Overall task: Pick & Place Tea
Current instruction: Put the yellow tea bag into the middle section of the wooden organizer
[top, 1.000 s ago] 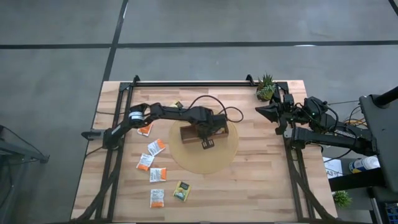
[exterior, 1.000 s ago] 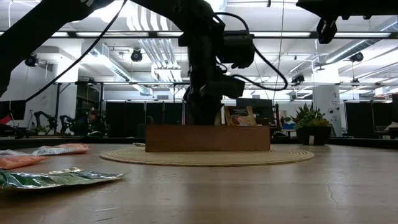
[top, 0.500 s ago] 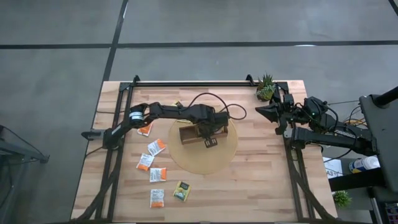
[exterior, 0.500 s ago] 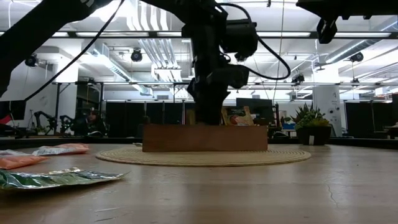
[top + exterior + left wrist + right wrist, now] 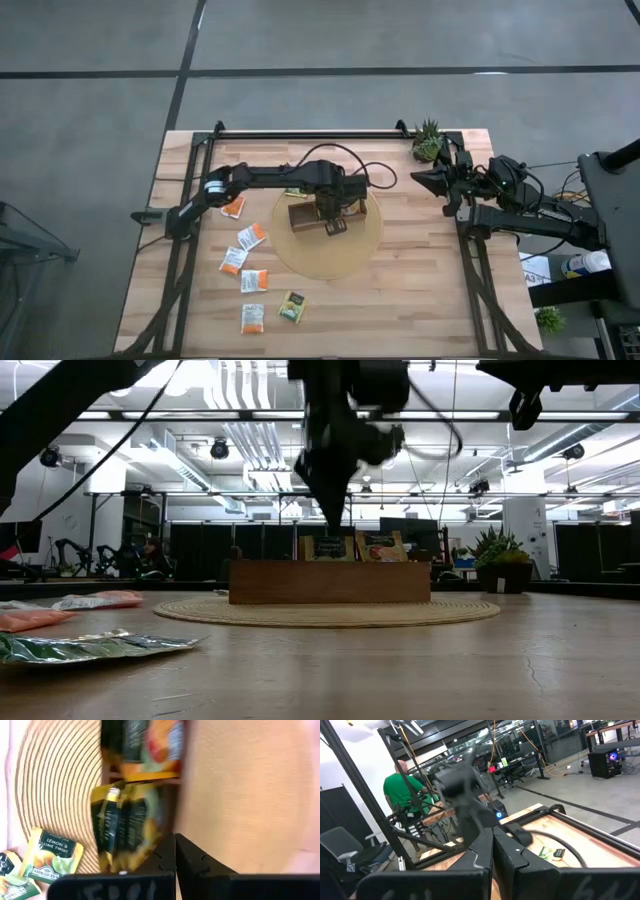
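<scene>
Several loose tea sachets [image 5: 252, 280] beside mat [image 5: 352, 262]

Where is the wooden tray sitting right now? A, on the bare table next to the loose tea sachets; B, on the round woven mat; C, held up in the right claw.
B: the wooden tray rests on the round woven mat, under the left claw.

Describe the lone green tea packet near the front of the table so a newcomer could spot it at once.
Start at the round woven mat in the middle of the wooden table. Just off the mat's front left edge lies a yellow-green tea packet with a dark label. The packets beside it on its left are orange and white; it alone is green.
</scene>
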### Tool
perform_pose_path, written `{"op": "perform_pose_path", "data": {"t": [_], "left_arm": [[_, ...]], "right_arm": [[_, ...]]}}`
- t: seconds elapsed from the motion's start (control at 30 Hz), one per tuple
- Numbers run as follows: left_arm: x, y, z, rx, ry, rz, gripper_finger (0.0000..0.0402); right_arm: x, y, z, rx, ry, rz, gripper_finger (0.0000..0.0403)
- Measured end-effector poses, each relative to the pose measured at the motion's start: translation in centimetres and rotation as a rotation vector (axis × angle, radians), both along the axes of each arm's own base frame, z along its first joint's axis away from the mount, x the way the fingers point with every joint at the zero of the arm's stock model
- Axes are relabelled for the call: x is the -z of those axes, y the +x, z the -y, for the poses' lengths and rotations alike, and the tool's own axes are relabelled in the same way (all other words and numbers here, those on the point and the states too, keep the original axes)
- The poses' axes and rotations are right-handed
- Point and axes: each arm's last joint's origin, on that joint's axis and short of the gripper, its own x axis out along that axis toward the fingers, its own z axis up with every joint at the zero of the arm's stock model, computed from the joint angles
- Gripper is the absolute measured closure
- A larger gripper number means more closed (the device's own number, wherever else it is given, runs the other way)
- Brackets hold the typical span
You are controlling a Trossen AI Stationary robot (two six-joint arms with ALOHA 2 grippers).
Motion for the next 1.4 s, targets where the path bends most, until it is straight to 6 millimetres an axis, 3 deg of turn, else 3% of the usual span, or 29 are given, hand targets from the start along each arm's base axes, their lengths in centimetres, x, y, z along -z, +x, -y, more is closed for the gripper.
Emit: {"op": "perform_pose_path", "data": {"t": [0.17, 0.57, 0.77, 0.93, 1.2, 1.4], "left_arm": [[-3.5, -0.9, 1.7, -0.01, -0.004, 0.091, 0.0401], [-7.8, -4.9, 9.1, -0.006, 0.067, 0.181, 0.0401], [-7.4, -7.4, 13.9, -0.017, 0.077, 0.211, 0.0396], [-6.3, -8.3, 17.2, 0.061, -0.007, 0.259, 0.0348], [-5.3, -9.5, 19.8, 0.147, -0.133, 0.199, 0.0243], [-5.0, -10.2, 21.3, 0.252, -0.336, 0.105, 0.022]], "right_arm": [[0.0, 0.0, 0.0, -0.001, 0.005, 0.001, 0.0394], [0.0, 0.0, 0.0, -0.011, 0.023, 0.002, 0.0394], [0.0, 0.0, 0.0, -0.015, 0.061, 0.006, 0.0394], [0.0, 0.0, 0.0, -0.023, 0.092, 0.009, 0.0394], [0.0, 0.0, -0.1, -0.034, 0.083, 0.007, 0.0394], [0.1, 0.0, -0.1, -0.034, 0.079, -0.002, 0.0394]]}}
